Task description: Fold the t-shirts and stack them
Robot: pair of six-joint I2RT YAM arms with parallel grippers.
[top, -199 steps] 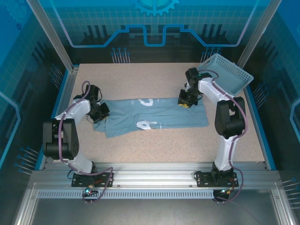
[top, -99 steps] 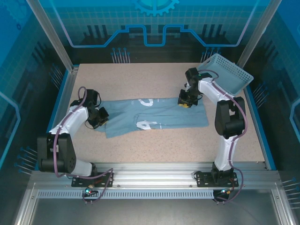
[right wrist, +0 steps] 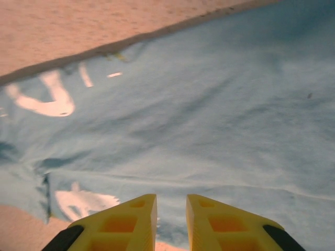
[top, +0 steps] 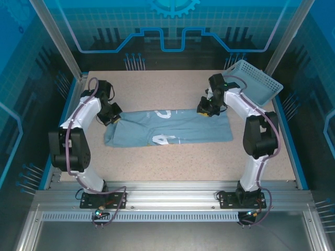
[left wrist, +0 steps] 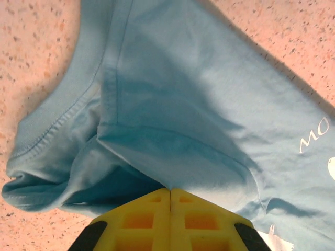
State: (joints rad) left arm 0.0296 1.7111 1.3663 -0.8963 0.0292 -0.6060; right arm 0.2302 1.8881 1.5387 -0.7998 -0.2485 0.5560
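Since the earlier frame the left gripper (top: 112,117) has been swung toward the far side of the table (top: 157,86), level with the near end of the basket (top: 254,83). The end of the t-shirt (top: 178,130) farthest from the basket has been drawn along with it. That end was slanted toward the near edge before and is now pulled straighter. In the left wrist view its yellow fingers (left wrist: 141,219) are seen pressed together, with a doubled fold of the hem pinched at their tips. A stitched seam and a rumpled sleeve are spread out beyond the tips.

The right gripper (right wrist: 171,201) has been shifted only slightly and is held just over the far edge of the cloth, at the end nearer the basket. Its fingers are parted by a narrow gap, and nothing is seen gripped between them; flat cloth is seen beneath. White block lettering (right wrist: 49,99) is visible past the fingertips.

The t-shirt is laid as one long, folded band on the speckled table, on the near side of the basket and well apart from it. The basket is propped tilted at the table's far corner on the right arm's side
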